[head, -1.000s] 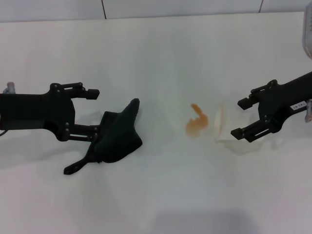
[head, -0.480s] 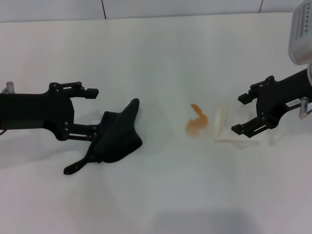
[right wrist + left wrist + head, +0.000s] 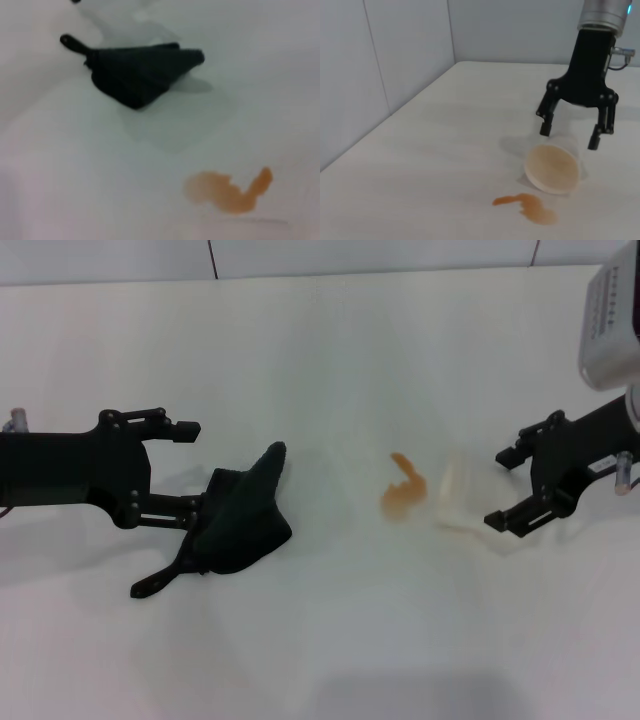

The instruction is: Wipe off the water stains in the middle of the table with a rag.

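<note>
Table: the wide, glossy white table (image 3: pixel 330 360) is filling nearly the whole head view.
Stain: the small orange-brown liquid blotch with a curled tail (image 3: pixel 403 495) is lying near the table's middle, uncovered, between the rag and the cup; it is also showing in the left wrist view (image 3: pixel 527 206) and the right wrist view (image 3: pixel 227 191).
Rag: the soft black cloth in irregular folds with pointed corners (image 3: pixel 237 519) is lying on the table to the robot's left of the blotch, well apart from it (image 3: pixel 142 70).
Left gripper: the black left gripper (image 3: pixel 188 470) is reaching in above the table from the left with its fingers spread wide; the lower finger is near the rag's edge, the upper one is standing clear of it.
Cup: a translucent pale plastic cup (image 3: pixel 458 500) is lying on its side just beside the blotch, mouth toward it (image 3: pixel 553 168).
Right gripper: the black right gripper (image 3: pixel 505 490) is hanging at the cup's base end, fingers apart and straddling the cup (image 3: pixel 570 136); contact cannot be judged.
</note>
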